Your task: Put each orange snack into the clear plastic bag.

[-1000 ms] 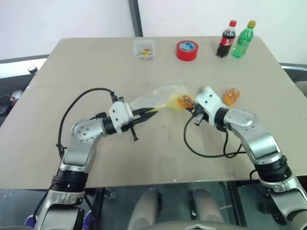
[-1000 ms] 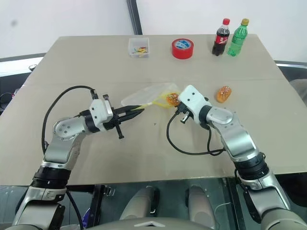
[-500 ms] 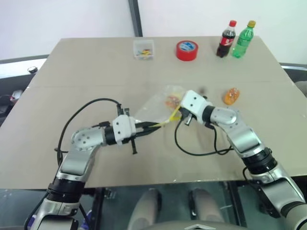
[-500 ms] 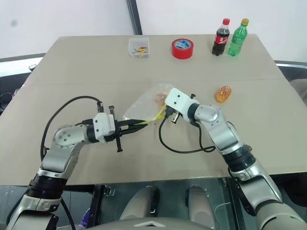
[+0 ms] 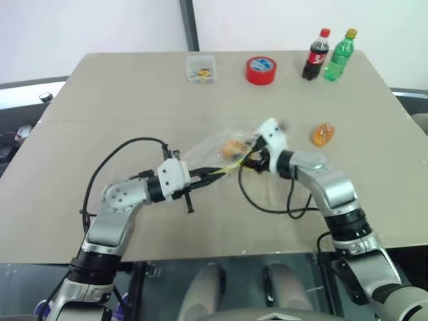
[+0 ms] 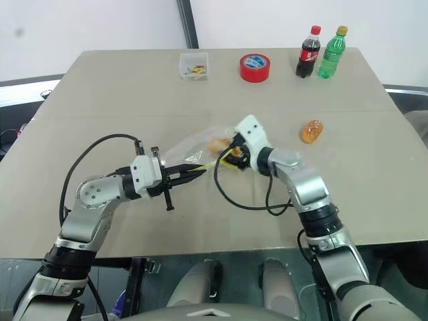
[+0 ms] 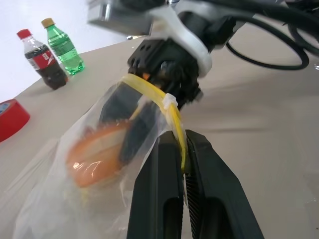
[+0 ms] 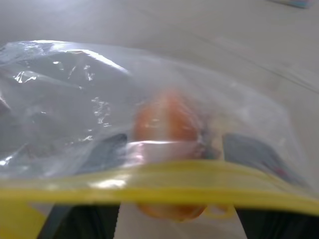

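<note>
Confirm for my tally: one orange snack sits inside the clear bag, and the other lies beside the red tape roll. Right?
Not quite. The second orange snack lies alone on the table right of the clear plastic bag, far from the red tape roll, as the left eye view shows.

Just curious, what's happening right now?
Left gripper shut on bag edge. Right gripper open inside bag, snack released. Second snack waits on table.

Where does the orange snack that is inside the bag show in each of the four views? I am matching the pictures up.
Left eye view: snack in the bag, mid-table, inside the clear plastic bag.
Right eye view, likewise.
Left wrist view, behind the plastic.
Right wrist view, above the strip.
Shared landmark: the bag's yellow zip strip.
</note>
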`<control>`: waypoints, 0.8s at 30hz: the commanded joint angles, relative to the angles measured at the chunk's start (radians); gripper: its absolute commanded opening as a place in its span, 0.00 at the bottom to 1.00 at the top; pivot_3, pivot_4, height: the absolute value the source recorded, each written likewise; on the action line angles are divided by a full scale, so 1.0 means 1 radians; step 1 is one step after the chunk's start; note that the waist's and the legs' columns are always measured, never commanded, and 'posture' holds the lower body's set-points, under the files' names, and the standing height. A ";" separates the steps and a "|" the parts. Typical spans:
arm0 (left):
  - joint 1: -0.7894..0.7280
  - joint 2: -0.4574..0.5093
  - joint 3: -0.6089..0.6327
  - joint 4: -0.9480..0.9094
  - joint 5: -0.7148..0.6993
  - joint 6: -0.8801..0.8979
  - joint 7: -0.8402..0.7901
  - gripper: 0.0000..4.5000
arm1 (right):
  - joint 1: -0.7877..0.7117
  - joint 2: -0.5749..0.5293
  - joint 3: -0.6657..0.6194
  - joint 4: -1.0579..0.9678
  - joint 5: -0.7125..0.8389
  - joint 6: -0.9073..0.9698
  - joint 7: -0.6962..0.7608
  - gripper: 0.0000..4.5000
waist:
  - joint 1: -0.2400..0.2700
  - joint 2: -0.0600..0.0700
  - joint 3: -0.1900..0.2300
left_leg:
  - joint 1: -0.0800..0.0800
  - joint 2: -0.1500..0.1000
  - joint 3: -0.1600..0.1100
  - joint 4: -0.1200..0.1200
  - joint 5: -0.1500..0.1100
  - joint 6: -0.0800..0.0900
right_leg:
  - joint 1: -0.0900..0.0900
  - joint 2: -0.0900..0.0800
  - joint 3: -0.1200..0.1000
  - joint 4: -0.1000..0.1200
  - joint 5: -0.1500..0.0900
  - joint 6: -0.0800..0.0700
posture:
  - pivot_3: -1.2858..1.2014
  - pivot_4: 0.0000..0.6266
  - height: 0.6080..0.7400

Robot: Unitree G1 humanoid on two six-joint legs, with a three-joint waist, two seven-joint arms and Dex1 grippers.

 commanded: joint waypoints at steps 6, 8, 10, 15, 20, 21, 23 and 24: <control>-0.007 -0.021 0.047 0.011 0.012 0.005 0.097 0.00 | 0.116 -0.106 -0.188 -0.219 0.167 0.150 0.007 0.65 | -0.001 0.000 0.000 | 0.000 0.000 0.000 0.000 0.000 0.000 | 0.000 0.000 0.000 0.000 0.000 0.000 | 0.52 0.24 1.00; -0.005 -0.024 0.046 0.012 0.016 0.007 0.109 0.00 | 0.128 -0.120 -0.222 -0.202 0.148 0.089 -0.025 0.65 | -0.004 0.000 0.000 | 0.000 0.000 0.001 0.000 0.000 0.000 | 0.000 0.000 0.001 0.000 0.000 0.000 | 0.52 0.24 1.00; -0.007 -0.025 0.044 0.015 0.020 0.008 0.117 0.00 | 0.092 -0.095 -0.291 -0.112 0.115 0.052 -0.135 0.65 | -0.005 0.000 0.000 | 0.001 0.000 0.001 0.000 0.000 0.000 | 0.000 0.000 0.001 0.000 0.000 0.000 | 0.52 0.24 1.00; -0.017 -0.032 0.035 0.014 0.030 0.014 0.133 0.00 | 0.019 -0.072 -0.310 0.095 -0.052 -0.123 -0.394 0.97 | -0.002 0.000 0.000 | 0.001 -0.001 0.001 0.000 0.000 0.000 | 0.000 0.000 0.001 0.001 0.000 0.000 | 0.52 0.24 1.00; -0.023 -0.035 0.033 0.011 0.038 0.019 0.137 0.00 | -0.061 -0.013 -0.333 0.256 -0.117 -0.199 -0.567 0.97 | -0.006 0.000 0.000 | 0.001 -0.001 0.003 -0.001 0.000 0.000 | -0.001 0.000 0.003 0.001 0.000 0.000 | 0.52 0.24 1.00; -0.021 -0.034 0.033 0.007 0.041 0.020 0.137 0.00 | -0.077 -0.009 -0.335 0.300 -0.129 -0.208 -0.594 0.97 | -0.006 0.000 0.000 | 0.001 -0.001 0.003 -0.001 0.000 0.000 | -0.001 0.000 0.003 0.001 0.000 0.000 | 0.52 0.24 1.00; -0.017 -0.034 0.034 -0.002 0.044 0.024 0.138 0.00 | -0.111 0.000 -0.355 0.407 -0.140 -0.235 -0.655 0.97 | -0.006 0.000 0.000 | 0.001 0.000 0.004 -0.001 0.000 0.000 | -0.001 0.001 0.003 0.001 0.000 0.000 | 0.52 0.24 1.00; -0.016 -0.034 0.034 -0.005 0.045 0.025 0.139 0.00 | -0.122 0.001 -0.361 0.442 -0.144 -0.249 -0.676 0.97 | -0.006 0.000 0.000 | 0.001 -0.001 0.004 -0.001 0.000 0.000 | -0.001 0.001 0.003 0.001 0.000 0.000 | 0.52 0.24 1.00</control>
